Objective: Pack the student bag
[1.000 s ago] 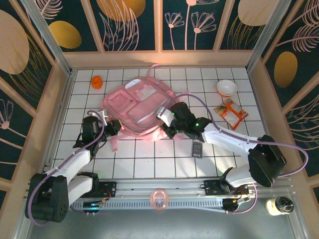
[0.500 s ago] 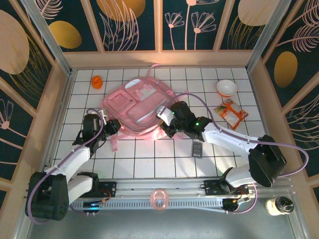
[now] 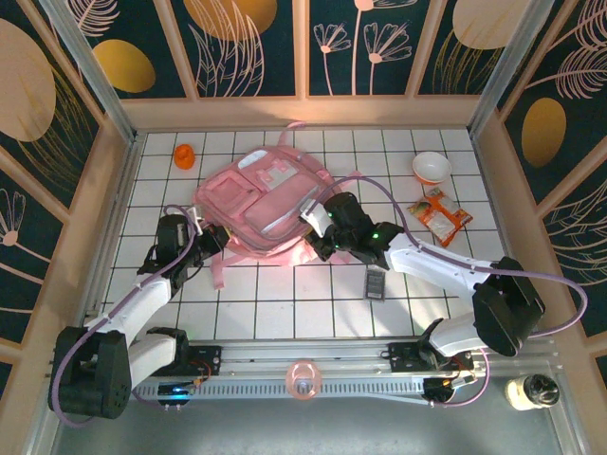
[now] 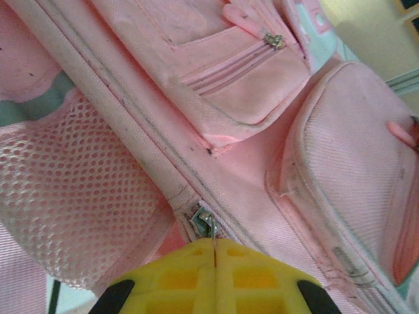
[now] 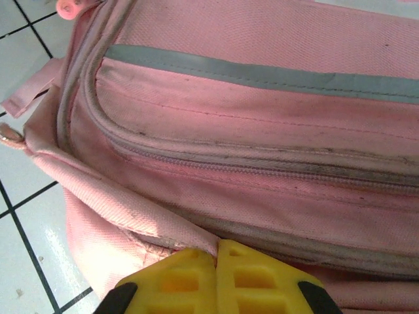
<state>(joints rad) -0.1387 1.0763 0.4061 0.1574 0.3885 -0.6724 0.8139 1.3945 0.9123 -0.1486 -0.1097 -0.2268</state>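
The student bag [image 3: 261,194], a large pale pink backpack, lies flat on the white tiled table, behind the middle. My left gripper [image 3: 214,243] is at its near left edge. In the left wrist view the yellow fingers [image 4: 177,278] are pressed together on the thin metal zip pull [image 4: 204,222] of the main zip, beside a mesh side pocket [image 4: 72,196]. My right gripper [image 3: 315,239] is at the bag's near right corner. In the right wrist view it [image 5: 217,248] is shut on a fold of the bag's pink fabric [image 5: 131,212], below a closed zip line.
An orange item [image 3: 184,155] sits at the back left. A white bowl [image 3: 432,168] and an orange snack packet [image 3: 439,214] lie at the right. A small dark item [image 3: 376,282] lies in front of the right arm. A pink ring [image 3: 303,379] rests on the front rail.
The left gripper has shifted slightly at the bag's edge and closed fully on the zip pull. The right gripper keeps its hold on the fabric; the bag has barely moved.
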